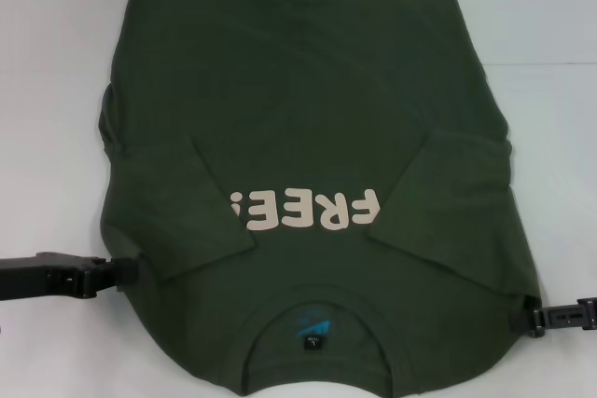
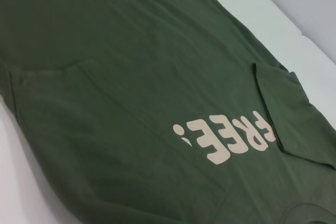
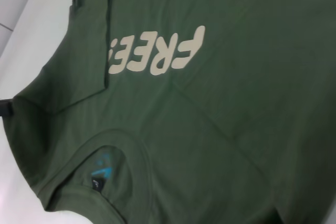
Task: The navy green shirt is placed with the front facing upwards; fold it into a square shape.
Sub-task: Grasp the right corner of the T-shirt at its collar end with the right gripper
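Navy green shirt [image 1: 308,128] — flat, sleeves folded in.

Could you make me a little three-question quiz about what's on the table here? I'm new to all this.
1. True or false: both sleeves of the navy green shirt are folded in over its front.
2. Which edge lies nearest the robot: A collar, B hem?
3. Where are the left gripper and right gripper?

Key
1. True.
2. A; the collar and its black neck label are nearest.
3. One at each side edge of the shirt, near the shoulders, on the white table.
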`<state>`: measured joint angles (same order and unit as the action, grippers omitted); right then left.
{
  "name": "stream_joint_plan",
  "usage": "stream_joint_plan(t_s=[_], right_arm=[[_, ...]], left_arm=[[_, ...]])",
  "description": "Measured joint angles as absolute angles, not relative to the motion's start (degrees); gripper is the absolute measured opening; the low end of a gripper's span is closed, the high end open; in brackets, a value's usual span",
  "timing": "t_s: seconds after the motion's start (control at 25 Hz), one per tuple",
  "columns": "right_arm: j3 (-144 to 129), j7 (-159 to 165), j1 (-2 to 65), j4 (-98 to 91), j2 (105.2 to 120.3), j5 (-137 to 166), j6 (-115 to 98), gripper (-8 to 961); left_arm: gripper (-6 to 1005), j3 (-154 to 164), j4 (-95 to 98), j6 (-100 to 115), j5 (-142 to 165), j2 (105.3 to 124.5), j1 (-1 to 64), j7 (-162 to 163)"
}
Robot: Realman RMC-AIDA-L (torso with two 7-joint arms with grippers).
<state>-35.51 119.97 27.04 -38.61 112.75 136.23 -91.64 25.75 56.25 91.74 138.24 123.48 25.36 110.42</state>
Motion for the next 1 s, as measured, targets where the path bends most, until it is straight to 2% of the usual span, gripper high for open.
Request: stream_joint_plan(t_s=[0.16, 0.48, 0.72, 1.0], right_arm=[[-35.5, 119.9, 27.8, -38.5, 113.19, 136.2, -91.7, 861], [-35.6, 120.1, 29.1, -37.8, 113.36, 136.2, -91.3, 754], [-35.6, 120.4, 30.0, -37.8, 113.35, 136.2, -91.0, 545], [-37.1, 121.9, 30.7, -37.6, 113.45, 136.2, -89.6, 390]], left_arm=[[52, 25.8, 56.2, 91.7, 138.2, 123.48, 25.5, 110.4], [52, 25.8, 56.2, 91.1, 138.2, 123.42, 25.5, 110.3], [51, 25.8, 56.2, 91.0, 138.2, 123.29, 25.6, 110.3], [52, 25.8, 56.2, 91.0, 138.2, 123.1, 25.7, 110.3]])
